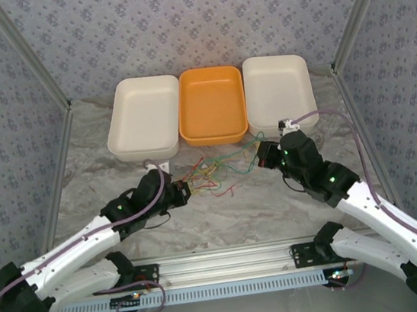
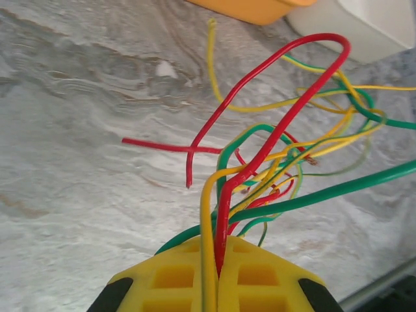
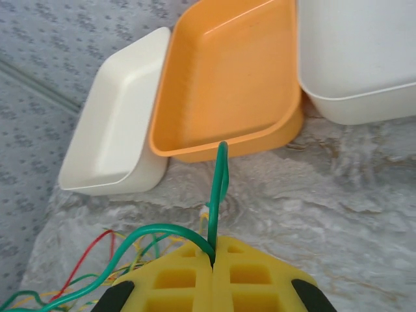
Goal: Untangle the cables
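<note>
We see left gripper clamped on red cable and yellow cable; right gripper pinches green cable, apparently cropped at 8 o'clock.

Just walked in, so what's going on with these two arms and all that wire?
Two robot arms are working on a tangle of thin wires on the table. The left claw is shut on a red wire and a yellow wire; the right claw is shut on a green wire. The tangle lies between them, not yet sorted. Three empty trays sit behind.

Two white trays, one orange tray, two claws
</note>
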Available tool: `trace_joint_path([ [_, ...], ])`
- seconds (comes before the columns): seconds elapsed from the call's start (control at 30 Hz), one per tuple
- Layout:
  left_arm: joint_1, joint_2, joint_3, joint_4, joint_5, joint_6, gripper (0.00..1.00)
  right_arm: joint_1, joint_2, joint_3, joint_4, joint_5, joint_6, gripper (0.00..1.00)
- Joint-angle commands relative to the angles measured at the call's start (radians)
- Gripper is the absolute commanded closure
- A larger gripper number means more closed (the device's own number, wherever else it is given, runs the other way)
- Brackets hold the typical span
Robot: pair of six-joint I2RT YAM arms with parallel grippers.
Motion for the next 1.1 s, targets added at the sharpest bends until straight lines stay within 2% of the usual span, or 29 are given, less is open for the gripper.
trace_joint_path([
  [0.0,0.007,0.015,0.04,-0.1,-0.087,0.045,1.0,-0.025,-0.01,0.029,-0.072,0.064,-0.02,1.0],
  [0.2,0.013,-0.018,0.036,-0.082,-0.085,0.036,1.0,-0.048,-0.006,0.019,-0.104,0.07,0.01,1.0],
  [0.37,0.071,-0.144,0.012,-0.096,-0.058,0.006,1.0,-0.141,-0.03,0.012,-0.132,0.004,0.03,1.0],
  [0.5,0.108,-0.224,0.045,-0.194,-0.084,0.03,1.0,-0.203,-0.05,0.022,-0.142,-0.036,0.016,1.0],
  [0.67,0.129,-0.173,0.054,-0.187,-0.037,0.07,1.0,-0.196,-0.011,0.049,-0.098,-0.116,0.006,1.0],
  [0.77,0.13,-0.135,0.054,-0.208,-0.089,0.064,1.0,-0.181,0.009,0.056,-0.114,-0.092,0.015,1.0],
  [0.93,0.155,-0.081,0.062,-0.369,-0.254,0.029,1.0,-0.185,-0.03,0.062,-0.158,-0.048,0.014,1.0],
  [1.07,0.226,-0.111,0.007,-0.336,-0.213,0.038,1.0,-0.195,-0.028,0.094,-0.172,-0.076,-0.018,1.0],
])
